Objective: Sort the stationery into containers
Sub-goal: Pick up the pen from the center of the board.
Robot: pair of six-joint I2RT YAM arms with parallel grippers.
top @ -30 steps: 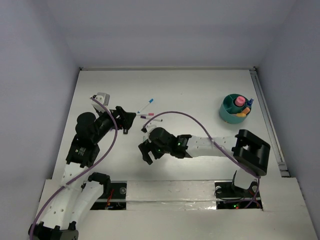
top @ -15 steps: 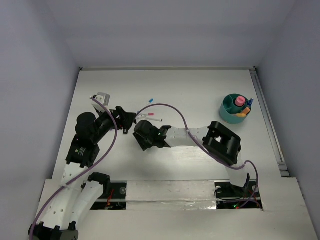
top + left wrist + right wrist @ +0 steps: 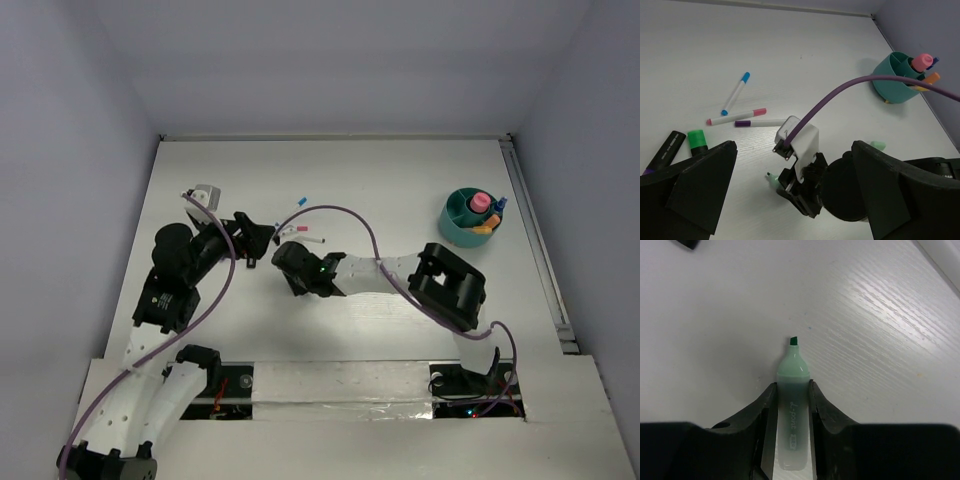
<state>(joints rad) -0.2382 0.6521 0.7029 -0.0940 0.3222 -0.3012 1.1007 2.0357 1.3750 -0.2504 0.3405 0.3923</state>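
Observation:
A pale green pen [image 3: 792, 405] lies on the white table with its dark green tip pointing away, and my right gripper [image 3: 792, 388] is shut on its barrel. In the left wrist view its tip [image 3: 771, 177] pokes out from under the right gripper [image 3: 792, 187]. My left gripper [image 3: 795, 146] stands wide open well above the table, holding nothing. From above, the left gripper [image 3: 262, 238] and right gripper [image 3: 291, 270] are close together at centre left. Thin white markers with blue [image 3: 736, 93], pink [image 3: 737, 117] and purple [image 3: 762, 122] caps lie loose. The teal holder [image 3: 456, 228] stands at the far right with several items in it.
A green-capped black marker [image 3: 697, 140] and a black marker [image 3: 665, 150] lie near the left finger. A small pale green cap [image 3: 878, 145] sits on the table toward the holder. A purple cable [image 3: 345, 213] arcs over the right arm.
My right arm moved away and down, and its jaws closed onto the pale green pen. The left gripper opened wider.

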